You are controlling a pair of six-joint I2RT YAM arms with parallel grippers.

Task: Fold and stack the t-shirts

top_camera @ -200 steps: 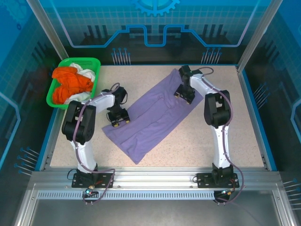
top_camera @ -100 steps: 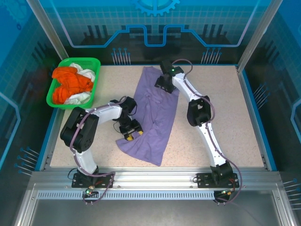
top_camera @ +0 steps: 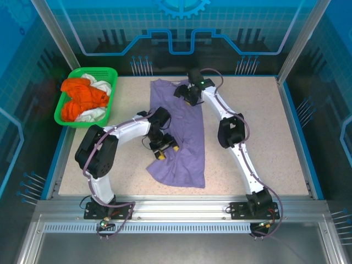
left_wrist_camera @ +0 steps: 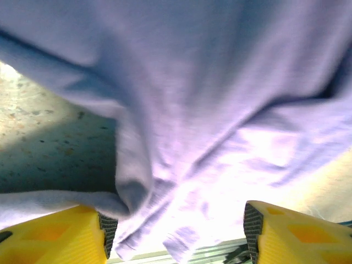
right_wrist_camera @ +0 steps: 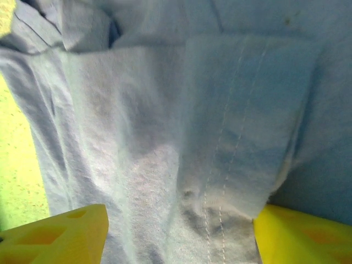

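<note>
Speckled bench with bare room all down the right of the frame, green basket upper left. Centre frame lies the lavender t-shirt. On its left edge the left claw gapes wide, cloth bunched between the pads. At the top end the right claw is spread open over the fabric.

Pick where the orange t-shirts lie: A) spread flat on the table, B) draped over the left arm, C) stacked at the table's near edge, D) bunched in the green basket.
D: the orange t-shirts sit crumpled inside the green basket at the far left corner, apart from the purple t-shirt lying on the table.
</note>
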